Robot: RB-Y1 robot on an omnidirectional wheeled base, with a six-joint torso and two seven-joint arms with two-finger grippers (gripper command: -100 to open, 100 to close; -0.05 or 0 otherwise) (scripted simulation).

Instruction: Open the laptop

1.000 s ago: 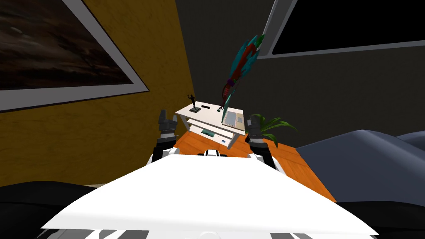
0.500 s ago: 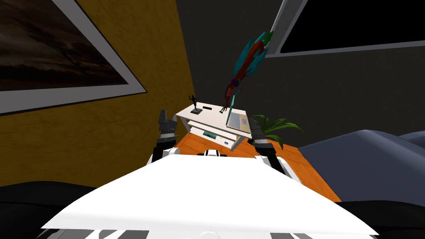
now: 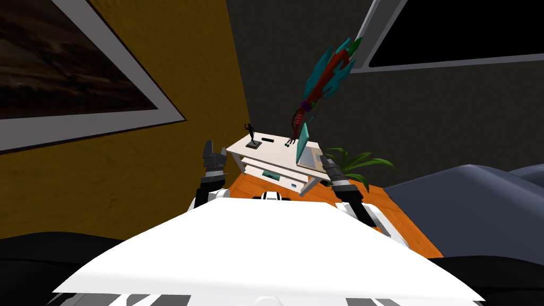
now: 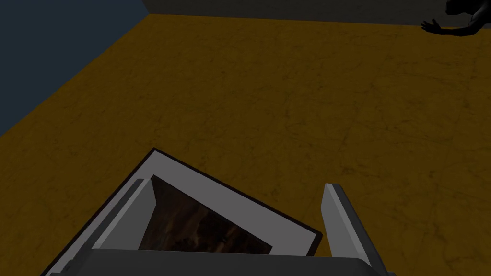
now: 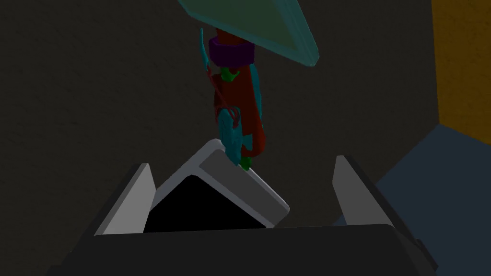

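Fingers (image 5: pixel 352 191) of the right gripper (image 3: pixel 324 160) stand apart, grasping nothing, just beside the laptop (image 3: pixel 305 147); laptop sits at the desk's (image 3: pixel 267 152) right end, lid raised; left gripper (image 3: pixel 211 151) likewise spread and empty, left of the desk.

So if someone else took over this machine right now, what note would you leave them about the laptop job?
Left end effector: open, empty, raised beside the white desk.
Right end effector: open, empty, close to the laptop at the desk's right end.
Not done yet: the teal lid is only partly raised from the base, so the laptop isn't fully open.
Left: bringing the right gripper to the lid and pushing it further open.
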